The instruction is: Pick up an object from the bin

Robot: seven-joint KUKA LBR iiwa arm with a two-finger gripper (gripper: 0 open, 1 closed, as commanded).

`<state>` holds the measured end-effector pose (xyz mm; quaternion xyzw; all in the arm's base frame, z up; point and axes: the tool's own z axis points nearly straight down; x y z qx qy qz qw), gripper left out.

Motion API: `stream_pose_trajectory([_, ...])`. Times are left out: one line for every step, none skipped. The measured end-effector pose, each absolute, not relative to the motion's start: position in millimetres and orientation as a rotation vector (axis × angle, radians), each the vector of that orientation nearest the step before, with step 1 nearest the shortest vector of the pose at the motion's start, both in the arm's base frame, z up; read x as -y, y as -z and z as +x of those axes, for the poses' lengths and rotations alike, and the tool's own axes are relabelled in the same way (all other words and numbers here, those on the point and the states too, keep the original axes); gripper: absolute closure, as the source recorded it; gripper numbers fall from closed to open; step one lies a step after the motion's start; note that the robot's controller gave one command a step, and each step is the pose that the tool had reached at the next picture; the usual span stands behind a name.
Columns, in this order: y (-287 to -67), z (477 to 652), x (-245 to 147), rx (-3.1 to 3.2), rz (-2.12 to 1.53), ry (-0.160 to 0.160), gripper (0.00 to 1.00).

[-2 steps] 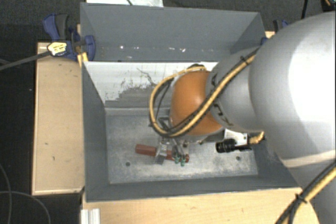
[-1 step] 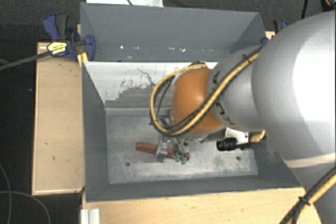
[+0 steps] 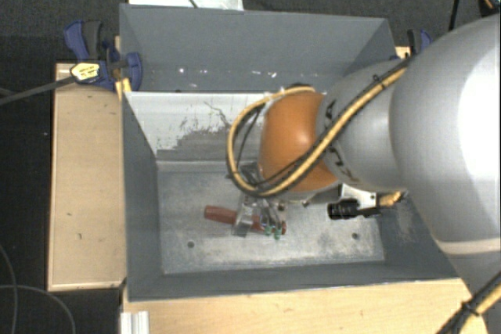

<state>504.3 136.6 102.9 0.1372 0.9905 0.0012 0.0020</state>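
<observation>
Gripper (image 3: 260, 224) low beside a reddish-brown stick (image 3: 220, 213) in the bin (image 3: 188, 248).
Likely light and stiff; best taken mid-length. Whether the gripper is open cannot be told.

The arm (image 3: 407, 129) comes in from the right and bends down into the bin (image 3: 143, 199), with the gripper (image 3: 258, 224) low over the middle of the floor. A short stick (image 3: 218, 213) lies on the floor just left of the gripper, its right end at the gripper. A small black fitting on the arm sits right of the gripper, at the arm's lower edge, well apart from the stick
</observation>
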Motion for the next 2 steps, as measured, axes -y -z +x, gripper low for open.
stream_pose_trajectory([-146.9,505.9,-137.0,-3.107,0.426,-0.005,1.0])
stream_pose_trajectory([-167.3,506.8,-137.5,-3.108,0.42,-0.004,1.0])
